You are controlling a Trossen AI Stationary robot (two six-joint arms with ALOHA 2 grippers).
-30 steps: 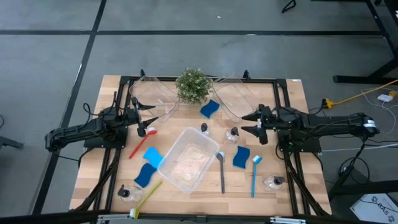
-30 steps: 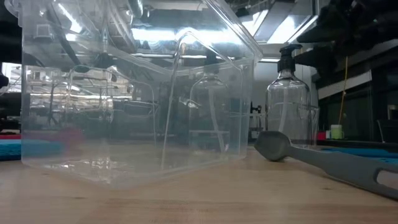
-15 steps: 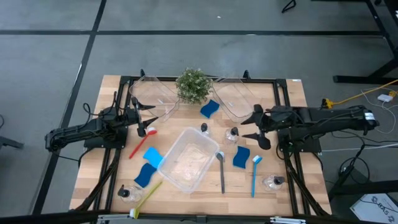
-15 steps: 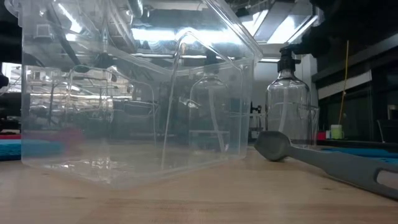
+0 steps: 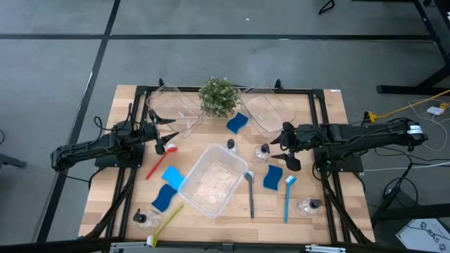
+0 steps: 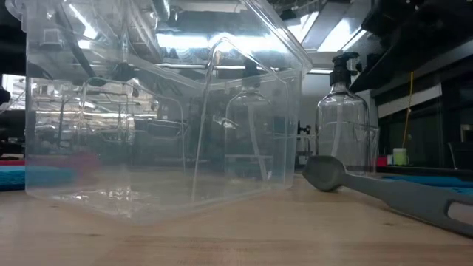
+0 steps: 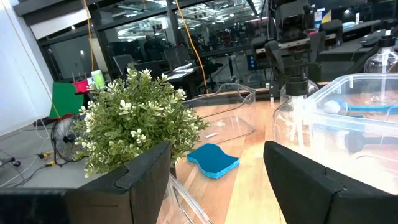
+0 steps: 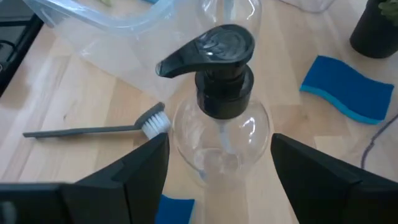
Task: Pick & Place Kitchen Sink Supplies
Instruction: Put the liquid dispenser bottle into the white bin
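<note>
From above, we see the right gripper [image 5: 283, 147], fingers spread, beside a small clear pump bottle with black top [image 5: 264, 152] right of the clear plastic bin [image 5: 211, 179]. The left gripper [image 5: 163, 135] waits spread at the left. In the right wrist view, we see the bottle [image 8: 221, 124] between the spread fingers [image 8: 134, 171], untouched.

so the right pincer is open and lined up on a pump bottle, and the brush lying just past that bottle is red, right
Not quite: the brush lying just past the pump bottle is grey with white bristles, not red, as the right wrist view shows. The rest holds: the right pincer is open and lined up on that bottle.
</note>
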